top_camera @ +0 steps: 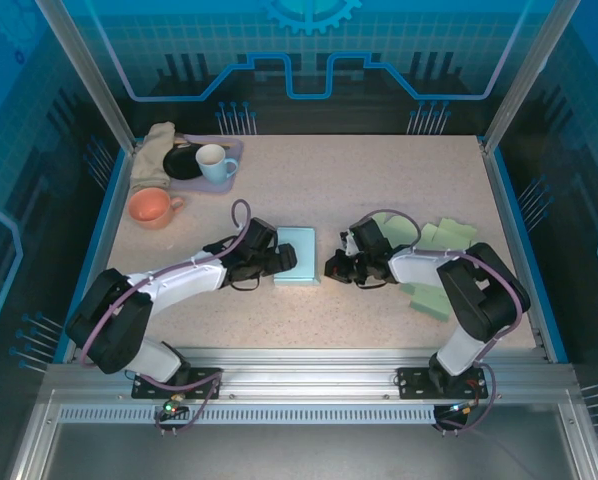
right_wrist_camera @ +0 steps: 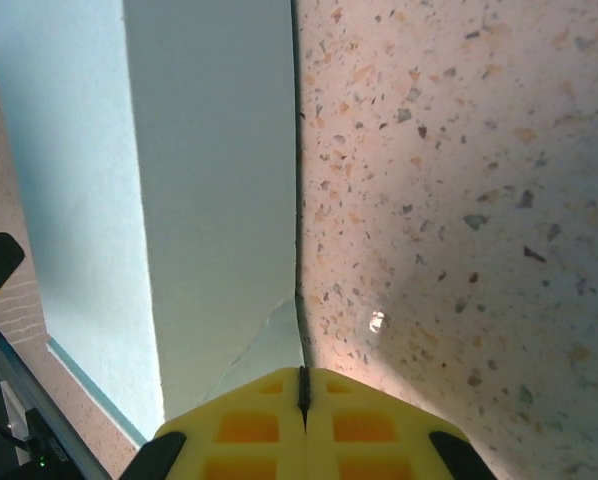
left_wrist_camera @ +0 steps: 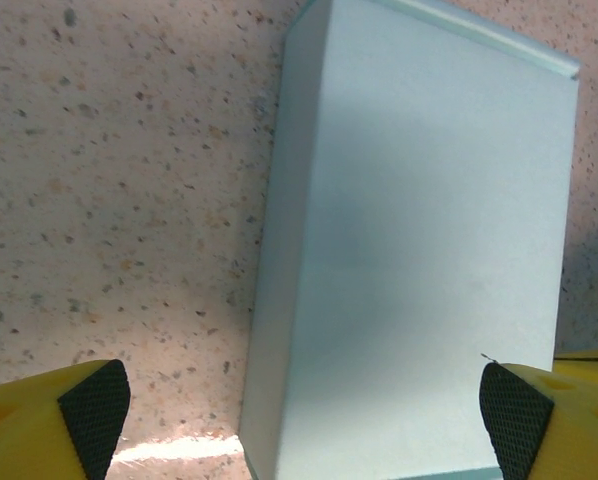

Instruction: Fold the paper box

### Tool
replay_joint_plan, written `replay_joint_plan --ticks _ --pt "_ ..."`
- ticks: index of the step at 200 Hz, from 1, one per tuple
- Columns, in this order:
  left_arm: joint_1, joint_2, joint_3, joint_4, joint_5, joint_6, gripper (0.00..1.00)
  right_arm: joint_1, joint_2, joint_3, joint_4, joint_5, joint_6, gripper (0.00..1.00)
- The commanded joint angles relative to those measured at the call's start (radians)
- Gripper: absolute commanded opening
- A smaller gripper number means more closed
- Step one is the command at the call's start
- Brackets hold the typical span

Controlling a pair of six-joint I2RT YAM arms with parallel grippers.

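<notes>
Left end effector [left_wrist_camera: 304, 415] is spread wide, its black pads [left_wrist_camera: 94, 405] sitting either side of the pale blue paper box [top_camera: 297, 255], and neither pad is touching it that I can see. Right end effector [right_wrist_camera: 301, 395] has its yellow fingers pressed flat together just at the box's right-hand edge. I can make out nothing between them, though a thin paper edge there would be hard to see.

The box lies flat on the speckled worktop [top_camera: 379, 180], roughly centred between your two arms, looking closed and squared up on top.

Expect it to be very light and thin-walled. It should slide on the worktop at the slightest push and crease if you squeeze a panel mid-span. There's already a small wrinkle at the corner nearest the right fingers. My read is you want to hold across the two long sides with the open left pads, gently and down low, and work flaps by their edges rather than their faces.

By my count there is one paper box and there are two end effectors. To the right lie loose green paper sheets [top_camera: 447, 235], a few, overlapping, so I can't give you an exact number. Far left there is one orange cup [top_camera: 151, 207], one blue mug [top_camera: 215, 162], one black plate [top_camera: 184, 165], one purple tray [top_camera: 231, 150] and one beige cloth [top_camera: 154, 150], all well apart from the box.
</notes>
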Motion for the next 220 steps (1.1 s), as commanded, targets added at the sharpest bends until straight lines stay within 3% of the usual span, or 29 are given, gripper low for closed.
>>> replay_joint_plan --ticks 1,170,220 --pt "-0.022 0.018 0.010 0.009 -0.022 -0.018 0.93 0.022 -0.026 -0.025 -0.034 0.011 -0.009 0.00" --pt "-0.085 0.096 0.044 0.027 -0.032 -0.037 0.93 0.049 0.089 0.013 -0.010 -0.058 -0.006 0.01" --pt "-0.118 0.140 0.066 0.084 0.025 -0.031 0.93 0.050 0.102 0.024 -0.010 -0.065 -0.010 0.01"
